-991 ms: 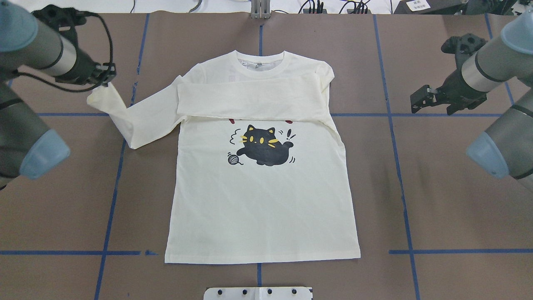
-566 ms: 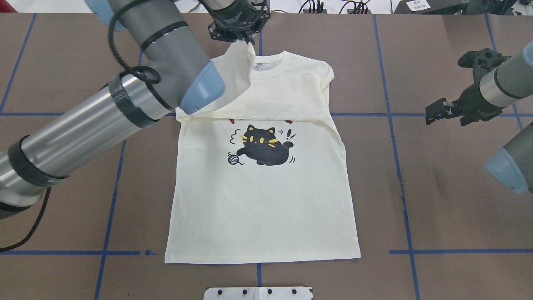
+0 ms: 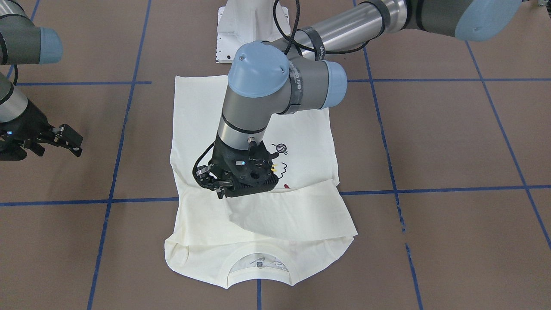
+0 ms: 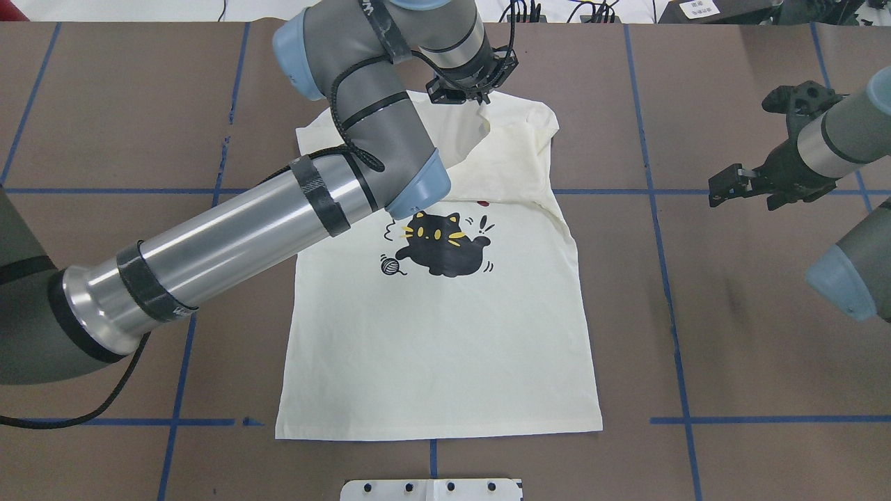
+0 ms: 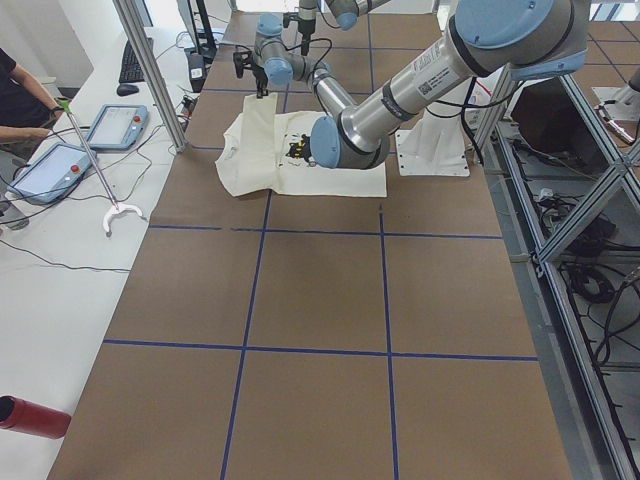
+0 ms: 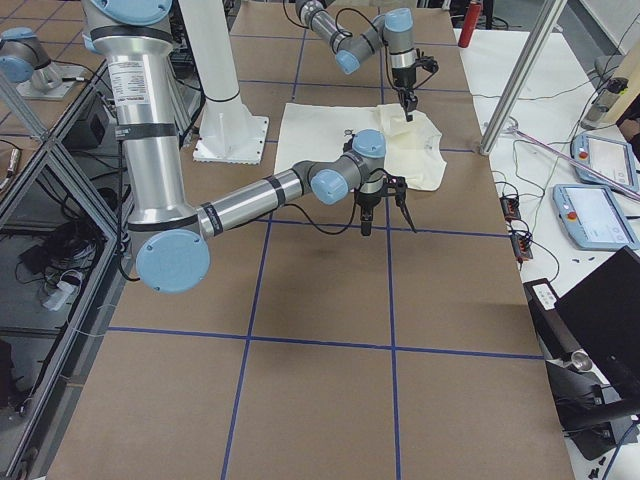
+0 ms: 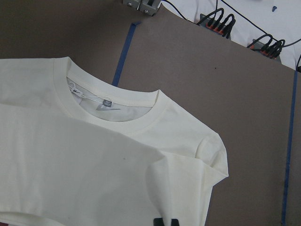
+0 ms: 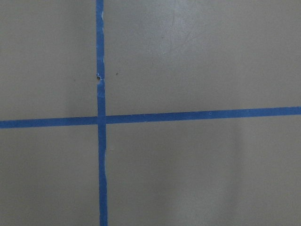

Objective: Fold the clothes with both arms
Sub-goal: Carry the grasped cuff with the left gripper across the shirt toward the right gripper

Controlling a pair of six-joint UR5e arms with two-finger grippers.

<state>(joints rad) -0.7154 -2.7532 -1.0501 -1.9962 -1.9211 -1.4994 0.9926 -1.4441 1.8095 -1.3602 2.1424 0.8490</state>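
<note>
- Two grippers are in play, and only my left gripper (image 4: 480, 97) is carrying anything: its jaws are pinching tight on the end of a cream sleeve (image 3: 292, 211).
- I am reaching my left arm (image 4: 230, 243) across from the left side, over the upper part of the T-shirt (image 4: 445, 348), and holding the gripper above its far right shoulder area.
- The sleeve is hanging from my fingertips (image 7: 165, 222) and draping down and across the chest, on top of a fold already lying there.
- The T-shirt is lying flat in the middle of the table (image 4: 731, 334), hem near me and collar (image 7: 127, 123) on the far side, print side up.
- The black cat print (image 4: 438, 243) is showing just on the near side of the folded band, with a scrap of red print (image 4: 482, 204) peeking out at the fold's edge.
- My right gripper (image 4: 720, 189) is hovering over bare table well to the right of the T-shirt, jaws spread apart and holding nothing.
- My right wrist camera is looking straight down at a cross of blue tape (image 8: 100, 117) on the brown surface.
</note>
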